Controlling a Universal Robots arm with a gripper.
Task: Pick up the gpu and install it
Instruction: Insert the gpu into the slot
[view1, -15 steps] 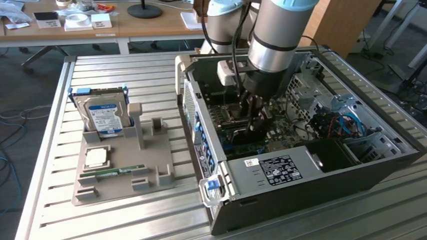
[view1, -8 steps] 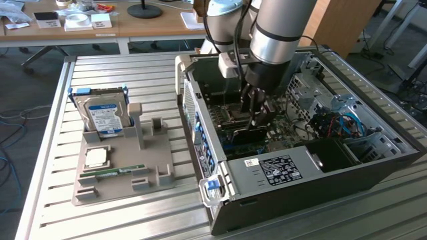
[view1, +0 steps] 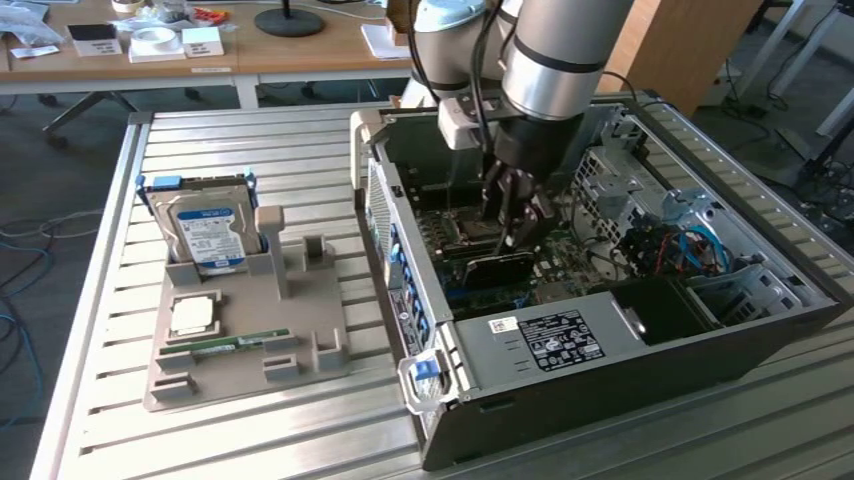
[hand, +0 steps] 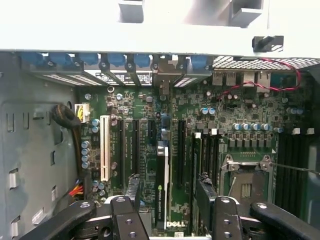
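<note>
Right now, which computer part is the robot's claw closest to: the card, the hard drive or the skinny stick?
The gpu standing upright on the motherboard, directly beneath the open gripper. The hard drive and RAM stick sit outside, on the grey holder.

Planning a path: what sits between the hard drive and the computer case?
Empty upright brackets of the grey tray, seen in the exterior view.

Arm (view1: 561, 50) cut off above — gpu (view1: 497, 268) partly behind tool (view1: 514, 225).

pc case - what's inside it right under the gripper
Inside the open pc case, the motherboard lies with the gpu standing edge-up in a slot, between the open gripper's fingers. The slot beneath the card is covered.
</note>
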